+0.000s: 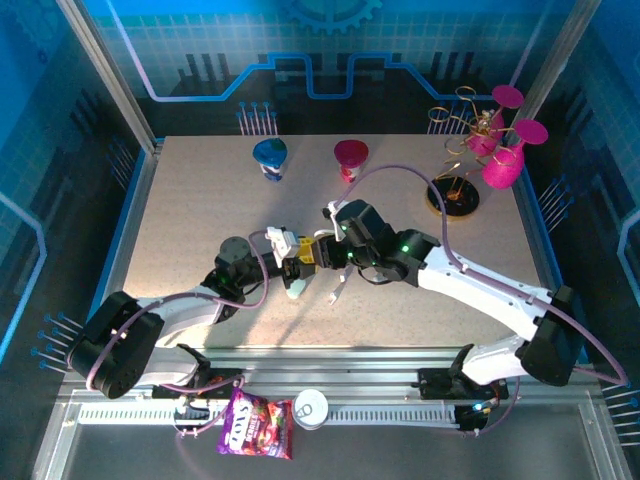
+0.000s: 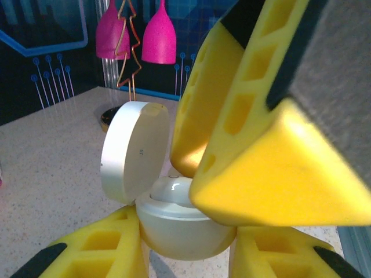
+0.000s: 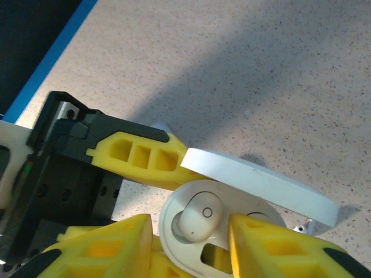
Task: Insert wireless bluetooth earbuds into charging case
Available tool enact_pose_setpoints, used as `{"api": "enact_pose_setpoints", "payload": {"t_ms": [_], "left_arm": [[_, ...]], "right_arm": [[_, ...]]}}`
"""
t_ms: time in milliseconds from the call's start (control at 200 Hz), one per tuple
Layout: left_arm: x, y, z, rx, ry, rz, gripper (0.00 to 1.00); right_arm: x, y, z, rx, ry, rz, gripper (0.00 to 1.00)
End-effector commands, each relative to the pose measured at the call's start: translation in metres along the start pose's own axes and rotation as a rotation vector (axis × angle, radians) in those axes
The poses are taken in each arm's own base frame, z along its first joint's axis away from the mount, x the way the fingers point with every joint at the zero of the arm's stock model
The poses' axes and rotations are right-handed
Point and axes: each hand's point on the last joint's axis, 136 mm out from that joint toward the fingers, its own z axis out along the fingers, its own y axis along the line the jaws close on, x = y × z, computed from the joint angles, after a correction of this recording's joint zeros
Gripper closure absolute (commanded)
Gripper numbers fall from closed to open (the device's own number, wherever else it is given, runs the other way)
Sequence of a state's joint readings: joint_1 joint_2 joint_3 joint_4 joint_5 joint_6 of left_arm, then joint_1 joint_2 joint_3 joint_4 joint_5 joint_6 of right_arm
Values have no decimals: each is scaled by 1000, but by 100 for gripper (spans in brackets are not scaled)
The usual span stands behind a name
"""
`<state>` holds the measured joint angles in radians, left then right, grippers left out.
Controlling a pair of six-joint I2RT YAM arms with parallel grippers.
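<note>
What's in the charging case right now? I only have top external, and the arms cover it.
Observer: The right wrist view shows one earbud sitting in a well of the charging case.
Operator: Lid state?
Observer: In the left wrist view the lid stands open, hinged up.
Operator: What holds the case?
Observer: The left pincer clamps its base from both sides.

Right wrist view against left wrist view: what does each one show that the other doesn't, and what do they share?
Right wrist: looks down into the charging case, an earbud seated in its well between the open fingers of the right hand. Left wrist: the broad face of the lid, and pink ornaments on a wire stand behind. Shared: the open case, gripped by the left hand.
</note>
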<state>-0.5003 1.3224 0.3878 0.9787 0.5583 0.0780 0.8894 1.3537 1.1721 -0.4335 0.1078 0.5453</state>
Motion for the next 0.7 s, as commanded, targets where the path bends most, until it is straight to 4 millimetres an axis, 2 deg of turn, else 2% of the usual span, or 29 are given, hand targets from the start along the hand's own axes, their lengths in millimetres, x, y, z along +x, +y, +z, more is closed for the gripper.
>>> {"api": "enact_pose_setpoints", "payload": {"t_ms": [0,115,225,385,465,575,690], "left_arm": [[-9,-6,-3,26,-45,31,75],[-9,-6,-2,30,-41,32,75],[-11,-11,-3,57,-51,45,75],[-17,-18,-6,88,-72,71,75],[-20,-21,-7,97,-79,78,75],[-22,-23,-9,97,-79,85,75],[-24,-20,-8,85,-66,75,75]], "right_arm": [[-20,19,-29,-95,-107,-49,57],[-32,18,-50,-109,-192,-87,51],[-45,-5,-61,-28,-223,-60,46],[-52,-48,-50,82,-160,27,44],[-54,-56,-41,105,-131,42,44],[-55,-57,-33,106,-97,33,42],[-47,-49,-30,61,-62,6,39]]}}
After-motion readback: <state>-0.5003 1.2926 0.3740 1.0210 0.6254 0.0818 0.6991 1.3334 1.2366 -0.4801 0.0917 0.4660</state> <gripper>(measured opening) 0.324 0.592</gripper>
